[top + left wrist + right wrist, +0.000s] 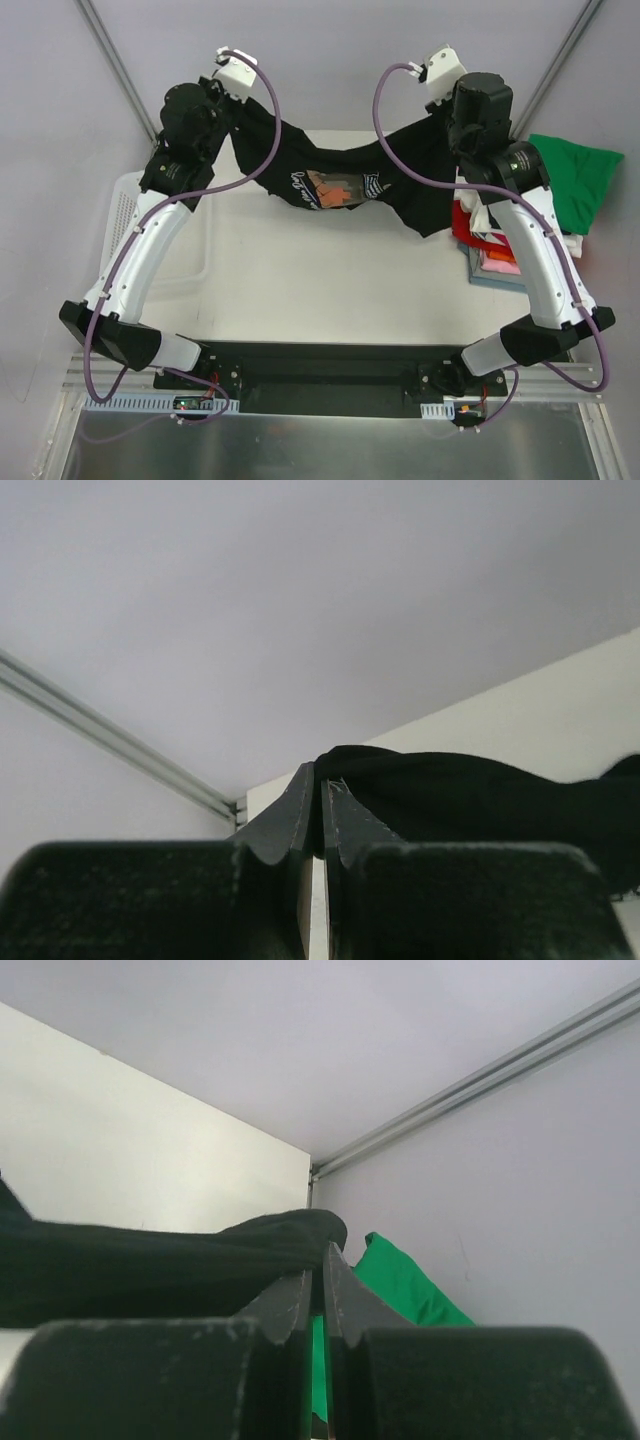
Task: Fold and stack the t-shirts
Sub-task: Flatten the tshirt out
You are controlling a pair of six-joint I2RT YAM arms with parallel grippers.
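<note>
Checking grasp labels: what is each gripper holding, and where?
Both hold the black t-shirt, stretched between them: left gripper pinches its left end edge, right gripper its right end edge.

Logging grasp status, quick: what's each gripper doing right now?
Left gripper: jaws closed on the black t-shirt.
Right gripper: jaws closed on the same black t-shirt, at its other end.

White flat tabletop [330, 290] bears a white plastic mesh basket [122, 215] at its left edge, a stack of folded t-shirts [495, 262] at its right side, and a crumpled green t-shirt [580, 175] just beyond the stack.
</note>
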